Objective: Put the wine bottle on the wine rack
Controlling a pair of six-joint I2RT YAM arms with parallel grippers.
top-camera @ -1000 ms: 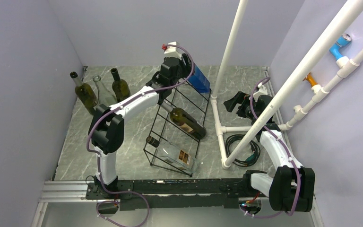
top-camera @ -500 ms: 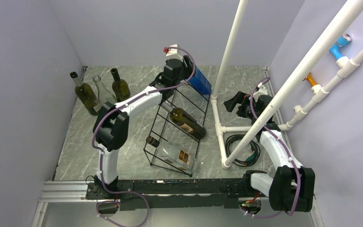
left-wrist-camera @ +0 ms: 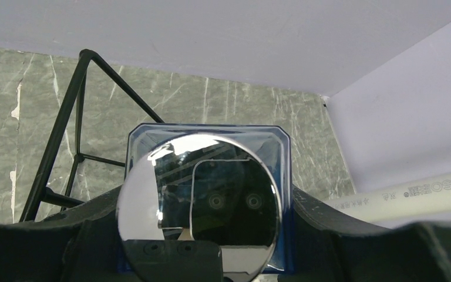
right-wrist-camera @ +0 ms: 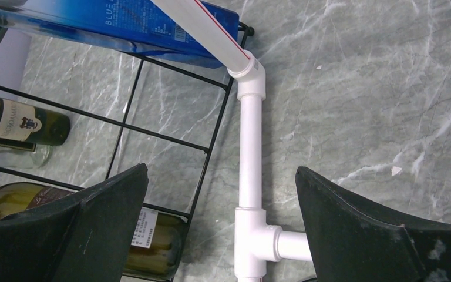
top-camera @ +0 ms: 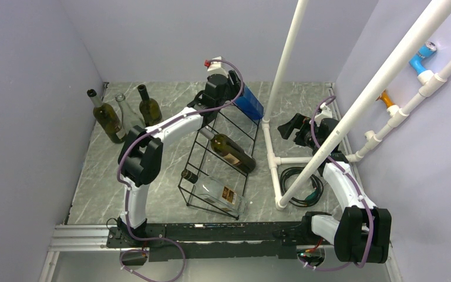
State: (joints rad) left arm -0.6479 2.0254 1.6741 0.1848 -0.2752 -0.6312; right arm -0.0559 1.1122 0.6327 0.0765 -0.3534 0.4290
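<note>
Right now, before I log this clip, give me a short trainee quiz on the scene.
1. True or false: the right gripper holds a bottle.
2. Besides the one being held, how many bottles lie in the long black wire rack?
3. The left gripper grips: A) a clear round bottle, B) a blue square-sided bottle, C) a white pipe.
Key: 1 false, its jaws stand open and empty. 2 two: a dark green labelled bottle and a clear bottle. 3 B.
</note>
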